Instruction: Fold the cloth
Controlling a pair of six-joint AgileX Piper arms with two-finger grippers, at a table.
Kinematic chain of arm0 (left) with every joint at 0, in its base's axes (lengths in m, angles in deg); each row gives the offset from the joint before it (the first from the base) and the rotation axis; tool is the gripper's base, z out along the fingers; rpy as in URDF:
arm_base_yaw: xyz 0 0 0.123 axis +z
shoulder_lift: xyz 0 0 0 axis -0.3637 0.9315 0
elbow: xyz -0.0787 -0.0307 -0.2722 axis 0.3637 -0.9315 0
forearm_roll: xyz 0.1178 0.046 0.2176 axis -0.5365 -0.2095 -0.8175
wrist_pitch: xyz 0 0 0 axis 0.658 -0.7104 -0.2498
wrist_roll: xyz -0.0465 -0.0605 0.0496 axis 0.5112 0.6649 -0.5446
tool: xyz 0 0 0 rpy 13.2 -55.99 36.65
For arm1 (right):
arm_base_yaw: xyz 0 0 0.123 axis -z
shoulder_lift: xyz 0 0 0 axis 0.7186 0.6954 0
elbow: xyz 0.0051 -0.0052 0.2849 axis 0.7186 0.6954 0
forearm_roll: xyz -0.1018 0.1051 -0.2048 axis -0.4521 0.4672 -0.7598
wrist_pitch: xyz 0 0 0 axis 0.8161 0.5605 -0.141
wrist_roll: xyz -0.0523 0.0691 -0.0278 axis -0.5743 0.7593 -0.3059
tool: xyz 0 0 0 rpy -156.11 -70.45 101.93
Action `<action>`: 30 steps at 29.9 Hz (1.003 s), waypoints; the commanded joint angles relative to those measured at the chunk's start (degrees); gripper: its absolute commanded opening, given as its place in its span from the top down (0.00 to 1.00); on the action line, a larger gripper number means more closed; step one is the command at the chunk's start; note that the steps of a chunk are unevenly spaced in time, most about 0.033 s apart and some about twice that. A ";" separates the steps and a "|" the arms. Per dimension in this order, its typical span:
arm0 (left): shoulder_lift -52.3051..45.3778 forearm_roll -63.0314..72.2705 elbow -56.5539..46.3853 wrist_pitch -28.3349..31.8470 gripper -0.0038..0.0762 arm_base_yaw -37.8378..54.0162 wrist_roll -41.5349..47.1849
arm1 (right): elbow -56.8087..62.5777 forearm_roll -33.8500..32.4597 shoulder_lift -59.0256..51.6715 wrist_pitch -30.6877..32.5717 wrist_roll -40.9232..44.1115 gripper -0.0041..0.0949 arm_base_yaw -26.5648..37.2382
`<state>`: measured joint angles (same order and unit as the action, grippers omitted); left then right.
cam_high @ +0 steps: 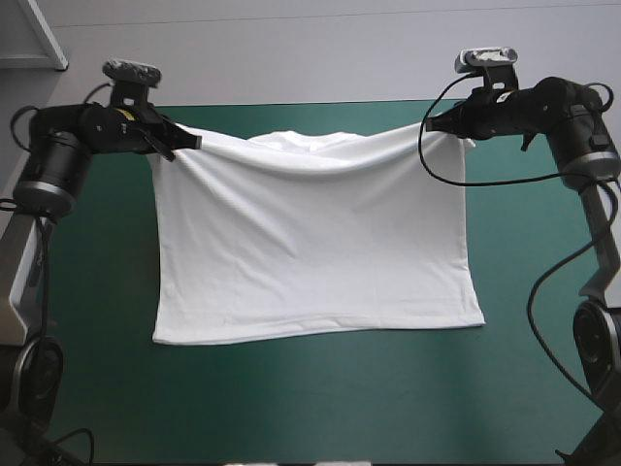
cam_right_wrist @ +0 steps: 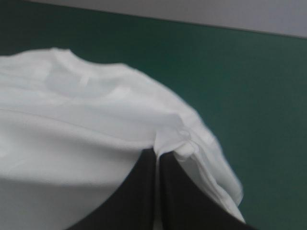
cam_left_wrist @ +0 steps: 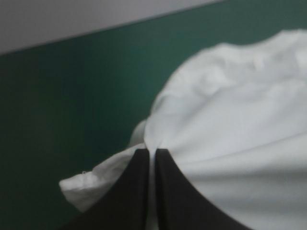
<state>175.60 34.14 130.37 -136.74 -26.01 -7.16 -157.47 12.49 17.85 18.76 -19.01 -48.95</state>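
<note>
the shirt (cam_high: 315,248) is pinched at both far corners by the jaws, its body spread nearward over the table (cam_high: 310,408).

You see the table (cam_high: 310,408) under its teal-green cover (cam_high: 97,291) filling most of the high view. Beyond its far edge lies a plain pale grey surface (cam_high: 291,49), evenly lit; floor or wall, you cannot tell. A white-edged panel (cam_high: 39,34) juts in at the far left.
</note>
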 commanded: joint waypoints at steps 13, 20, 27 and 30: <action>-6.30 -3.91 26.14 -13.08 0.93 0.16 0.08 | -12.69 -2.48 -12.80 3.07 1.76 0.98 0.25; -6.81 -3.91 29.44 -14.05 0.93 0.16 -0.30 | -17.35 -2.48 -13.03 4.78 2.66 0.98 0.25; -5.64 -3.59 30.29 -8.08 0.93 0.16 -0.30 | -19.17 -2.89 -11.64 -3.23 2.38 0.98 0.25; -3.69 -3.37 30.29 -2.39 0.93 0.16 -0.30 | -19.28 -2.10 -8.95 -9.18 2.38 0.98 0.25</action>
<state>172.22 30.05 159.02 -148.85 -26.01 -7.45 -174.99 9.27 8.53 19.97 -16.24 -48.95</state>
